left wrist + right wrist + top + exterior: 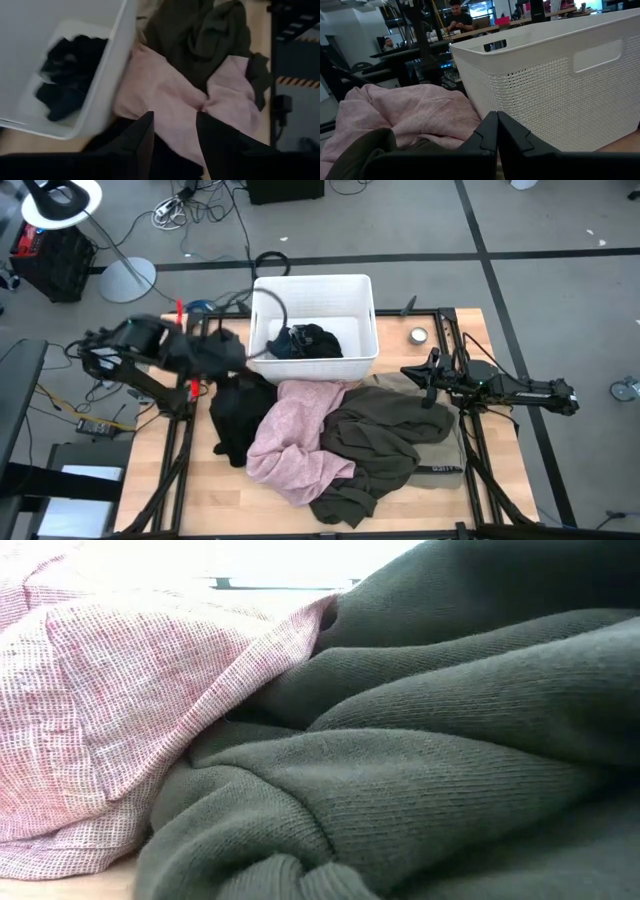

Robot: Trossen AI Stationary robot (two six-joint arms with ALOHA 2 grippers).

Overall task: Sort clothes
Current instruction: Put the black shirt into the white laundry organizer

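Observation:
A white bin (365,320) stands at the table's far middle with a dark teal-blue and black garment (305,342) lying in it, also seen in the left wrist view (67,80). On the table in front of it lie a black garment (235,412), a pale pink one (295,435) and an olive one (385,438) heaped against each other. A grey-beige piece (448,468) shows under the olive one. My left gripper (175,131) hovers open at the bin's left near corner, above the black and pink clothes. My right gripper (496,125) is shut, level, right of the bin.
A small round metal piece (418,335) lies on the table right of the bin. Dark frame rails (470,435) run along both sides of the table. The pink (110,710) and olive (420,760) clothes fill the low view. People (457,17) sit at desks beyond the table.

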